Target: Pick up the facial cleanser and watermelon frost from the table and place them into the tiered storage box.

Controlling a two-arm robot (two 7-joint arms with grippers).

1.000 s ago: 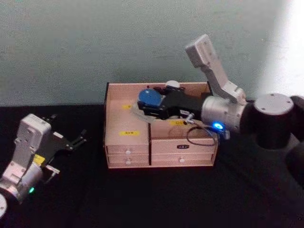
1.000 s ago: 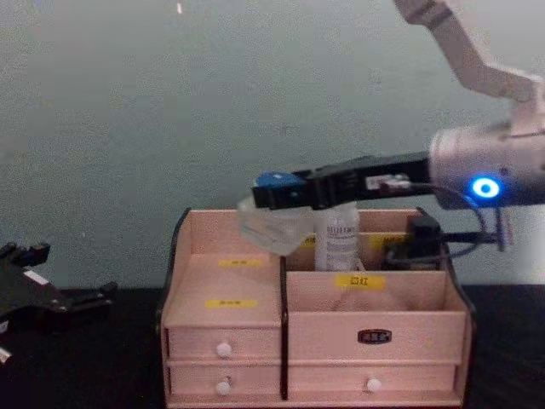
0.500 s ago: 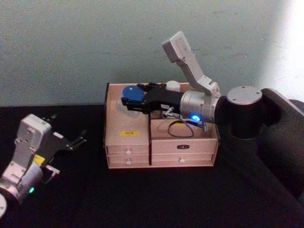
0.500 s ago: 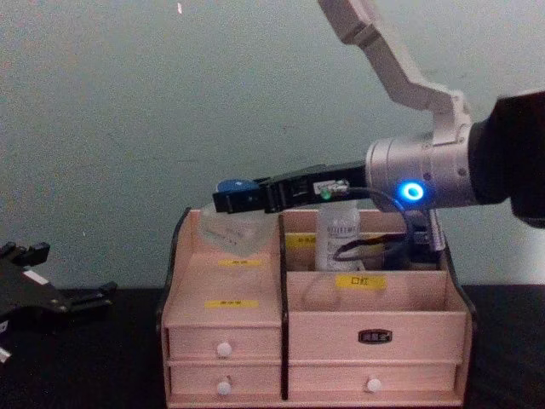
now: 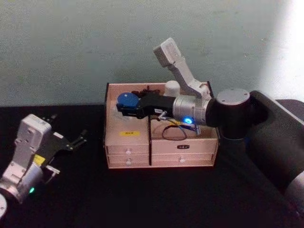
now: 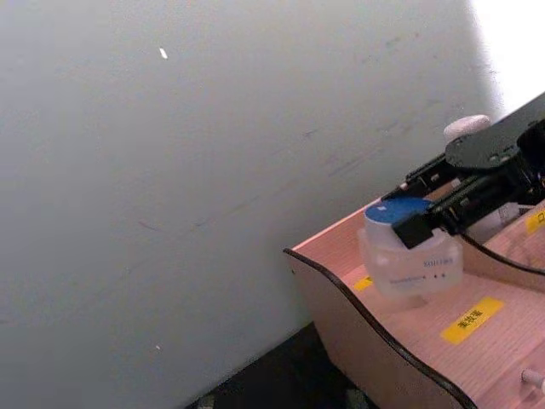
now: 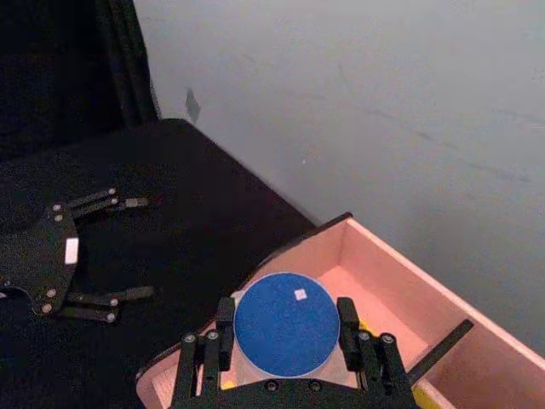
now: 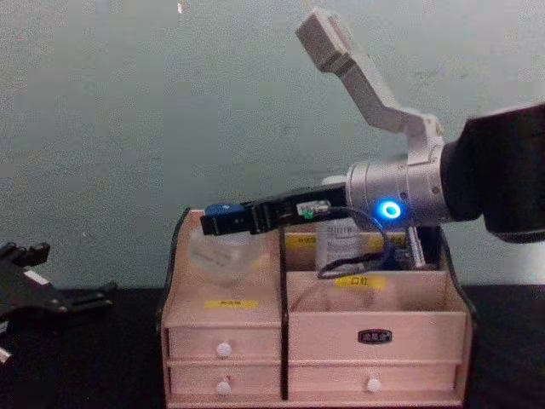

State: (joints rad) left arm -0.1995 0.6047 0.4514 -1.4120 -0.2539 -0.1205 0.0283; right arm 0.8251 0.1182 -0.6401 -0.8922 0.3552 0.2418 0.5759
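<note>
One right gripper (image 7: 285, 341) clamps the watermelon frost (image 7: 286, 324) inside the tiered storage box (image 8: 375, 319); left gripper (image 5: 71, 141) spread wide

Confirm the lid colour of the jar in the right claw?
Bright blue lid, clearest in the right wrist view.

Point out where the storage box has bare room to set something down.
Free: front-left shelf before the jar; front-right bin, bordered by the divider. Crowded: back-left, right gripper with jar; back-right, white bottle.

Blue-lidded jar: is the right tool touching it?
Touching. In the right wrist view, the right tool has a finger pressed against each side of the jar's blue lid.
</note>
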